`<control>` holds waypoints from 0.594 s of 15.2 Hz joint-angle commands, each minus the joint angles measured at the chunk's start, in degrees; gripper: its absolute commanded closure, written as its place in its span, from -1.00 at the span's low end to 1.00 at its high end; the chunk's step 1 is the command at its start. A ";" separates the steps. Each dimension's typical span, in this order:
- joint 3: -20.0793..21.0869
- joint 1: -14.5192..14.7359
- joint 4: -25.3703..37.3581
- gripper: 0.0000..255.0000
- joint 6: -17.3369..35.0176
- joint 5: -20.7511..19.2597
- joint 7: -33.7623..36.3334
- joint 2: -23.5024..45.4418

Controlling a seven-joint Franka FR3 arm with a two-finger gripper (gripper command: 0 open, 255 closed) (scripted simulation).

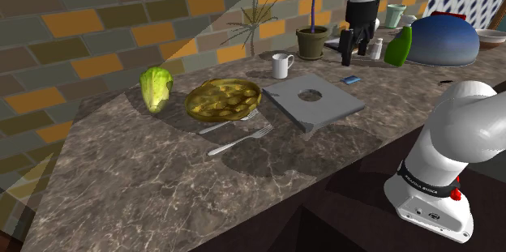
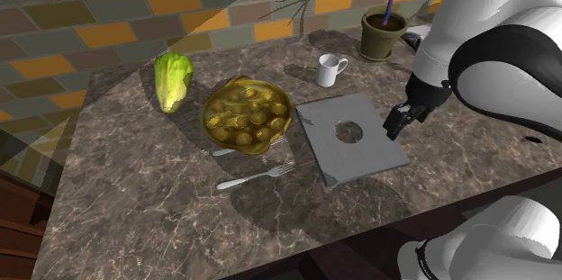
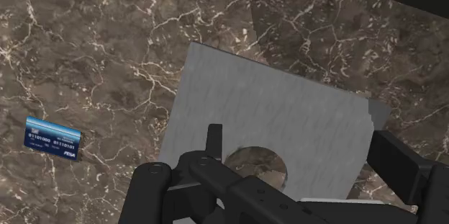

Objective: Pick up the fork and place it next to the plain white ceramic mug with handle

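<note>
The fork (image 1: 241, 139) lies flat on the marble counter (image 1: 122, 177), just below the shoulder view's centre, in front of the dish of yellow food (image 1: 222, 99). The white mug (image 1: 281, 65) stands well apart, up near the wall. To reach the fork I'd swing the hand across, drop low, set the fingers across the thin handle and pinch mid-handle, clear of the second fork (image 1: 229, 121). The gripper (image 2: 397, 126) hangs above the grey slab with a round hole (image 2: 360, 157), pointing down, fingers spread and empty.
</note>
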 commanded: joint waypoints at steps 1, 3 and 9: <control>0.00 0.00 0.00 -1.00 0.00 0.00 0.00 0.00; 0.08 1.76 -0.03 -1.00 3.53 0.12 -2.31 3.38; 0.77 6.81 1.13 -1.00 13.27 0.71 -9.24 13.91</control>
